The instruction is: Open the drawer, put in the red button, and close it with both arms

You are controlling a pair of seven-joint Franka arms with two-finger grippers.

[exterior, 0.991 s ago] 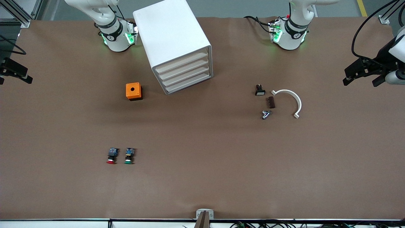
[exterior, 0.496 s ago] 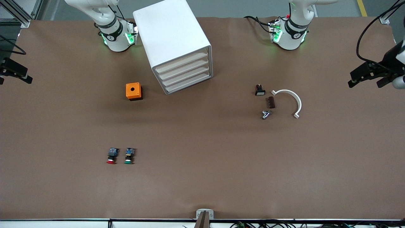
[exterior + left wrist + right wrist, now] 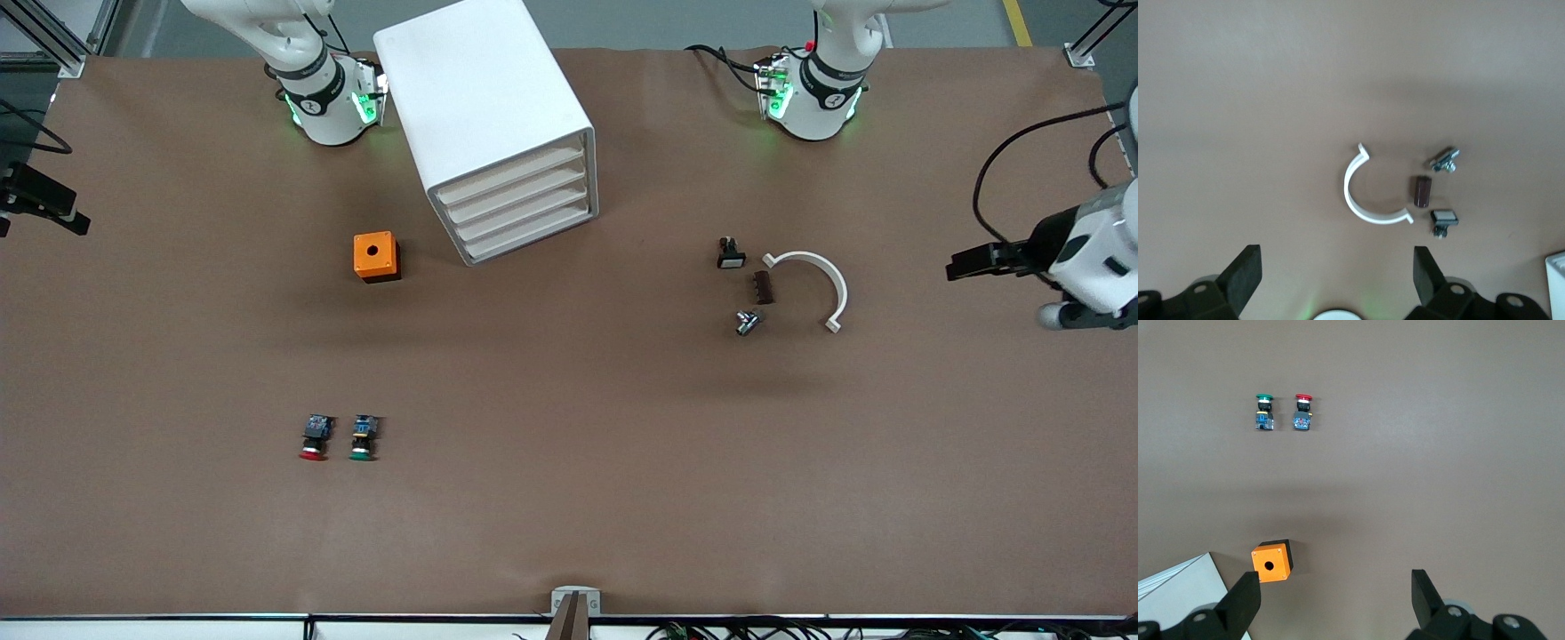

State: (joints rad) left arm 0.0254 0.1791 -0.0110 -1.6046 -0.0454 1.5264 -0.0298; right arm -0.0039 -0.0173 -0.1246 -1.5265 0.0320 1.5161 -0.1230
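While all four drawers of the white cabinet (image 3: 498,133) sit flush, nothing of the task done yet. Left pincer (image 3: 1335,283), spread wide and empty, now lower over the counter's (image 3: 569,498) left-arm end, swung down from a second ago. Right pincer (image 3: 1335,603) spread too, waiting up high. Red button (image 3: 313,437) unmoved, beside the green-capped switch (image 3: 363,437), nearer the front camera than the orange box (image 3: 376,257).

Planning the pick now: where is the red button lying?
The red button lies on the table toward the right arm's end, beside the green button, nearer the front camera than the orange box.
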